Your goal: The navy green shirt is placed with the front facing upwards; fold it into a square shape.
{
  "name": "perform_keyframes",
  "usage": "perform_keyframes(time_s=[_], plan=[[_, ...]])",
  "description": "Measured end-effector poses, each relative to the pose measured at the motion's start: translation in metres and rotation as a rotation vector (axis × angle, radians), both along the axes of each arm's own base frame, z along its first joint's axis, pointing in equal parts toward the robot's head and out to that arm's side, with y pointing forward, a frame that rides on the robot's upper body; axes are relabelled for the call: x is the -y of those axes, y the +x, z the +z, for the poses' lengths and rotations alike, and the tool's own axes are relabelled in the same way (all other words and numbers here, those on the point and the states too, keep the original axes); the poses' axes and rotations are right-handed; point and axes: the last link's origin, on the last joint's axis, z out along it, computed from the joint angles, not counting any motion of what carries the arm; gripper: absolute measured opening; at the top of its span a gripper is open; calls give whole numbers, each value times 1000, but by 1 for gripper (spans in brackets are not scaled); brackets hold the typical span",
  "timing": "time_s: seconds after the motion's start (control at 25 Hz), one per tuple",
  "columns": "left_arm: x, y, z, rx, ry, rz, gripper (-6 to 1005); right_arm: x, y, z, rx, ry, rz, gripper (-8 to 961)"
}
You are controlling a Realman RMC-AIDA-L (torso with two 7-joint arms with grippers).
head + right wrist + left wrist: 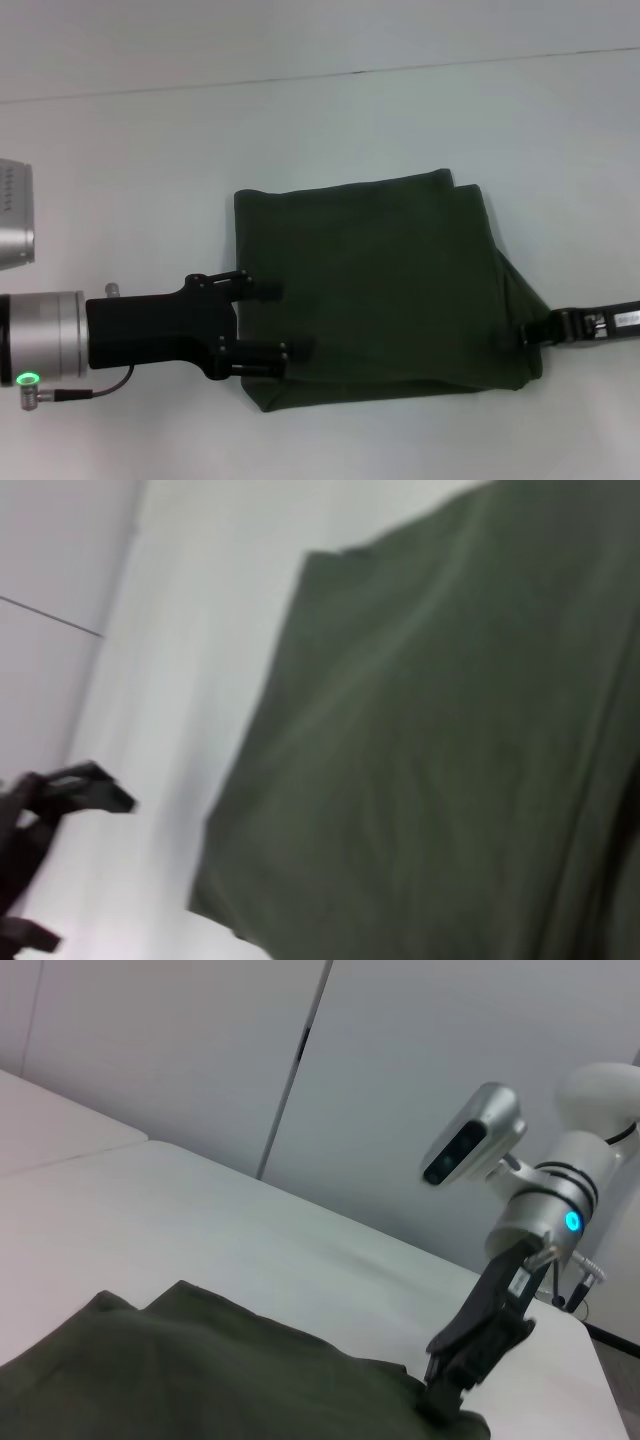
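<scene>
While the navy green shirt lies folded into a rough rectangle right of centre on the tabletop, both your arms reach in low and level from opposite sides. Left gripper hovers over the shirt's left edge, fingers spread apart and pinching nothing. Right gripper sits at the shirt's near right corner, touching the cloth; can't tell whether it's clamped. Left wrist view shows the right arm angled down with its tip on the fabric.
</scene>
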Motion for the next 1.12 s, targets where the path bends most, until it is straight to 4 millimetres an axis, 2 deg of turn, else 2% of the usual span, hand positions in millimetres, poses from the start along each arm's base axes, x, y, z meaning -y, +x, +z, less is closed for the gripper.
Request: perform_keyframes(time_s=[0.32, 0.4, 0.64, 0.84, 1.12], plan=[[-4, -3, 9, 19, 47, 17, 902, -1, -3, 32, -85, 197, 104, 32], [-4, -5, 13, 38, 67, 24, 902, -5, -6, 33, -93, 248, 145, 32], [-1, -15, 37, 114, 119, 60, 903, -21, -24, 19, -62, 269, 322, 32], [8, -27, 58, 181, 158, 100, 906, -31, -42, 7, -60, 274, 444, 270], [23, -41, 66, 196, 161, 139, 912, -33, -63, -18, -55, 200, 582, 585]])
